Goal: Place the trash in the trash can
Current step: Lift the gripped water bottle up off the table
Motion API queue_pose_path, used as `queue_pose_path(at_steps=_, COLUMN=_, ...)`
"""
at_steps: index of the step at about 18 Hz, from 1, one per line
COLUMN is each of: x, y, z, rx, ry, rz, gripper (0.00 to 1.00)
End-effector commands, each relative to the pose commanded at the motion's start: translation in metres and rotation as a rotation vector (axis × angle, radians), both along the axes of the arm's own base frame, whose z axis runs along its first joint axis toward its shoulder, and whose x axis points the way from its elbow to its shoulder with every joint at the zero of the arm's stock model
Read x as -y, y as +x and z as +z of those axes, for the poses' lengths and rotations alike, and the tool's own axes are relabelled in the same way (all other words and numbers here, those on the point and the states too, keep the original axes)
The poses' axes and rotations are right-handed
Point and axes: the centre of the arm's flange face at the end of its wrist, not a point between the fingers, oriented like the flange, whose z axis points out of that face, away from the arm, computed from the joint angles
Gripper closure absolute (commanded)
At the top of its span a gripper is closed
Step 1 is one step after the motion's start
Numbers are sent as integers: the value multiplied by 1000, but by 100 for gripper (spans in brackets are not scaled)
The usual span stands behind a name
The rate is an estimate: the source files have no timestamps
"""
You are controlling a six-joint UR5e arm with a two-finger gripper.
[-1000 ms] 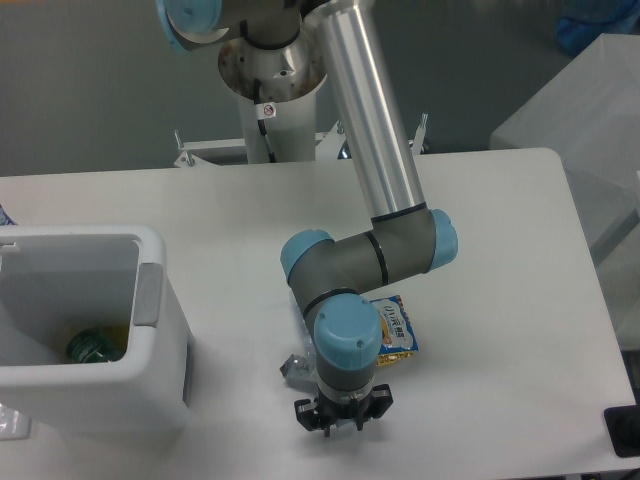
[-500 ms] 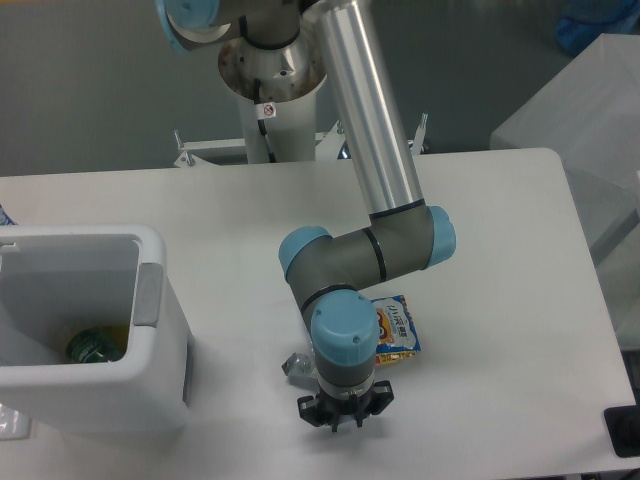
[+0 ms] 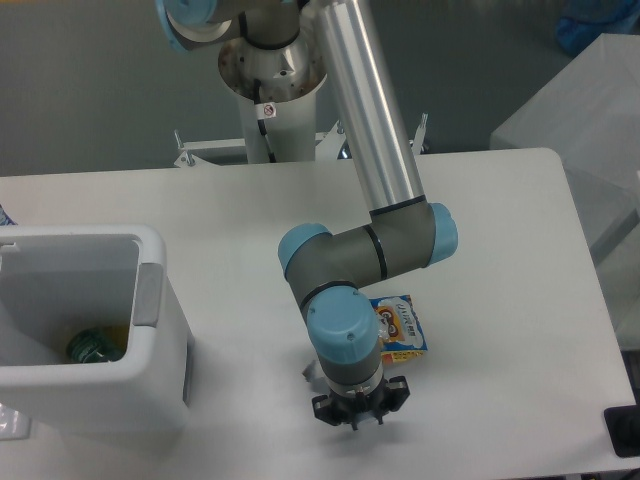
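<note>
Packet (image 3: pixel 402 330) lies flat on the table (image 3: pixel 500 230), blue and yellow, print side up, its left edge hidden behind the wrist. It sits just beside the gripper (image 3: pixel 358 415), up and to the right of it, not between the jaws. Gripper points straight down at the table near the front edge; camera looks down the wrist, so only the black finger base shows and I cannot tell if the jaws are apart or together, or if anything is in them. A small clear scrap (image 3: pixel 313 374) peeks out at the wrist's left side, possibly the wrapper strip, too hidden to be sure. Bottle (image 3: pixel 92 347) is in the bin (image 3: pixel 150 300) at far left, green cap end showing at the bottom, something yellow beside it. Bin is well apart from the gripper and packet.
</note>
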Motion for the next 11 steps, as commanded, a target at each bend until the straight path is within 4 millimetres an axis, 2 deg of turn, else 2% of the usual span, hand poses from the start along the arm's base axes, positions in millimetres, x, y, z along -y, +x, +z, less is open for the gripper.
queue_pose_path(at_steps=3, x=-9, y=-1, z=19, rx=-30, ry=25, rz=-10, gripper=64)
queue_pose_path(at_steps=11, x=-6, y=3, z=67, rx=-56, ry=90, rz=-11, gripper=64)
